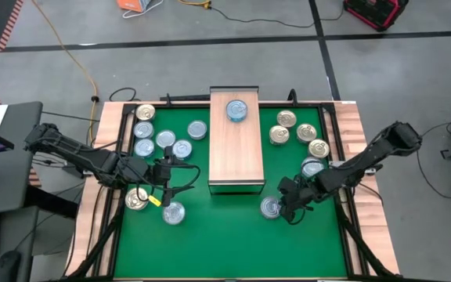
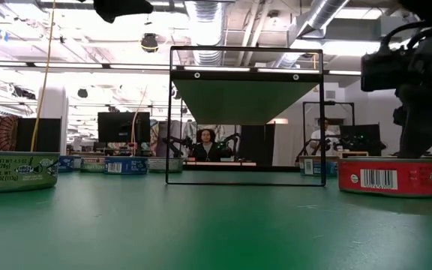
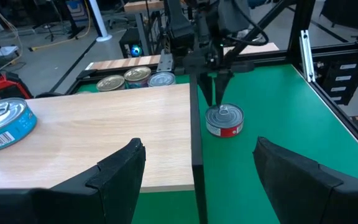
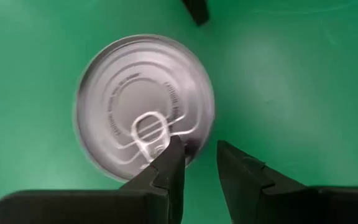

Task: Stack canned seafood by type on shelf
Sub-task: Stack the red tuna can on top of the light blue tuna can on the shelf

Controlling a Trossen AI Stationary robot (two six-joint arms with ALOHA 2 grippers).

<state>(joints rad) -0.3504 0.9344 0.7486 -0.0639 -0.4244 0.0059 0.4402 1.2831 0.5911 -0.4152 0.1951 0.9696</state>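
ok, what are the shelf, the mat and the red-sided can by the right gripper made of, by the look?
Shelf: looks like light wood or a wood-look laminate, matte, with pale grain lines; it could be either.
Mat: green, flat, low sheen, likely rubber or vinyl; unsure.
Can: metal, with a shiny silver lid, stamped rings and a pull tab; its side is printed red. The right gripper is right at its edge.

Shelf sits mid-mat, one can on its far end. Left of shelf: cluster of cans, two more nearer the front. Right of shelf: cluster at the far side, one can off the shelf's front right corner, right gripper just beside it. Left gripper left of shelf.
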